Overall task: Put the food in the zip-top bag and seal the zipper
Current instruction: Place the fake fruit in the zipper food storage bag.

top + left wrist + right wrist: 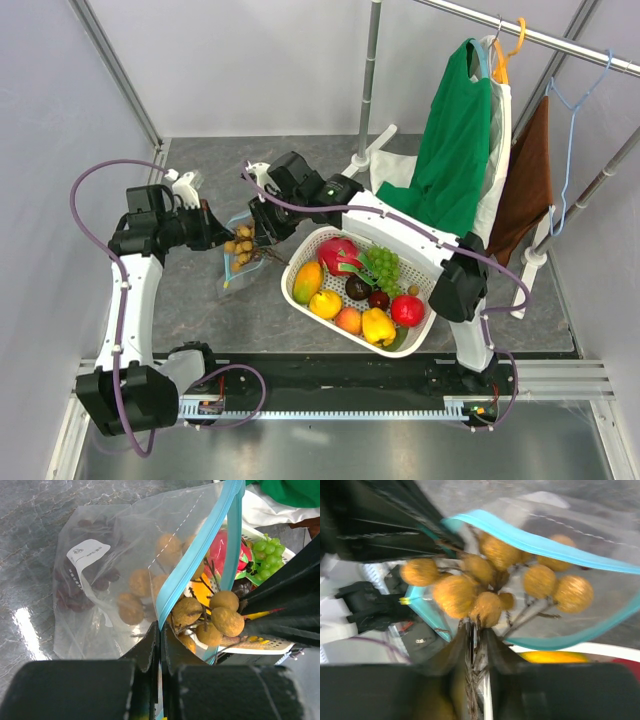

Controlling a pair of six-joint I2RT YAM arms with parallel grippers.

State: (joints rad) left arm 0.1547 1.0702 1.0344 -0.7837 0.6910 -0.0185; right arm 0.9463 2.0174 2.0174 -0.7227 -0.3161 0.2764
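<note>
Both pincers are clamped: left gripper (pixel 160 632) on the zipper (pixel 192 555) of the zip-top bag (pixel 100 620) left of the basket (pixel 292 272), right gripper (pixel 476 625) on the brown berry cluster (pixel 457 595) at its mouth. Push deeper before letting go.

The clear zip-top bag (pixel 100 565) gapes open, its teal-blue zipper (pixel 194 555) parted, with dark purple grapes (pixel 75 597) lying deep inside. A brown berry cluster (pixel 227 621) sits halfway through the mouth, several berries already within.
</note>
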